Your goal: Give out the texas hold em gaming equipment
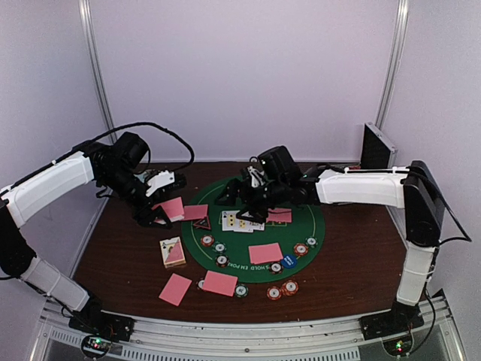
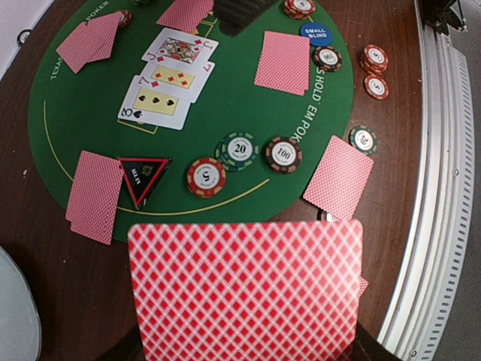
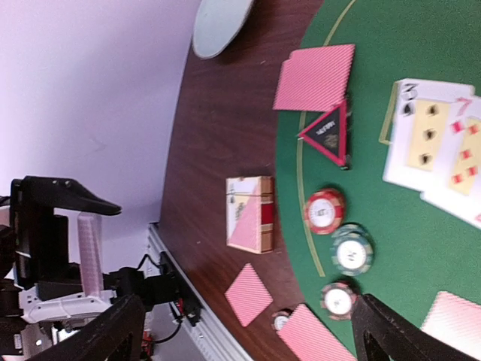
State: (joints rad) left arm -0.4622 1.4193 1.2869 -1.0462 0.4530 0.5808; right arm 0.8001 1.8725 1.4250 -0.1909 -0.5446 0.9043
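Note:
My left gripper (image 1: 156, 207) is shut on a pink-backed card (image 2: 244, 289), held above the brown table left of the green mat (image 1: 301, 226); the card hides its fingers in the left wrist view. My right gripper (image 3: 248, 308) is open and empty, hovering over the mat's left part near three face-up cards (image 1: 237, 220). A black-red triangle marker (image 2: 144, 177) and striped chips (image 2: 240, 150) lie on the mat, with a blue disc (image 2: 316, 34) further right. Pink-backed cards (image 1: 265, 253) lie in pairs around the mat. I cannot pick out an orange disc.
A card box (image 1: 173, 252) lies on the table left of the mat. Loose cards (image 1: 175, 289) and chips (image 1: 282, 289) sit near the front edge. The aluminium case (image 1: 376, 147) stands at the back right. A pale plate (image 3: 222, 26) sits at the far left.

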